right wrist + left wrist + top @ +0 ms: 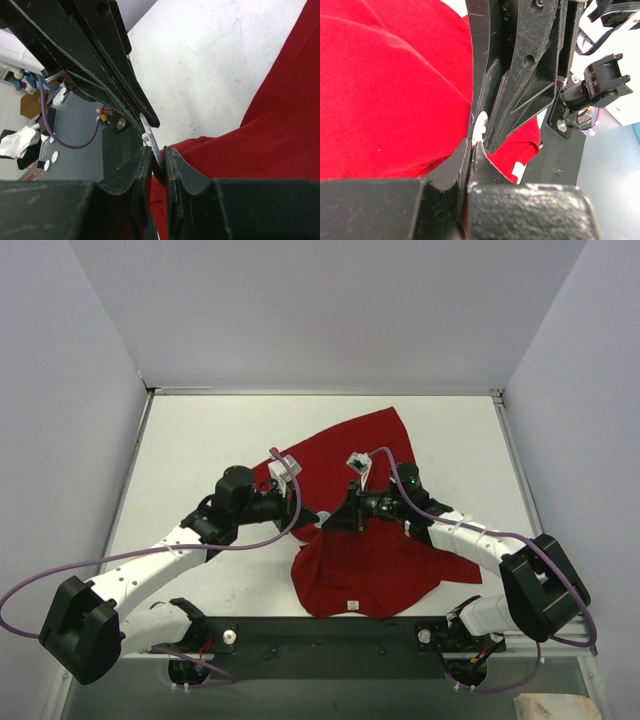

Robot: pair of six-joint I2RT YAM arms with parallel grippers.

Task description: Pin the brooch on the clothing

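Meeting at shirt's (385, 455) edge on left-arm side, grippers crowd tip to tip. Right gripper (159, 157) jaws nearly closed, pinching thin brooch (152, 140) edge-on, likely steadying it for pinning. Left gripper (471, 150) jaws pressed together; what they pinch unclear.

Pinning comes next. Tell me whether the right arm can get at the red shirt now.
Probably yes: the right gripper sits at the edge of the shirt with nothing between, but its jaws are shut on the brooch.

The clothing (370, 565) lies on the table (200, 440) (label (352, 604) at its near edge)
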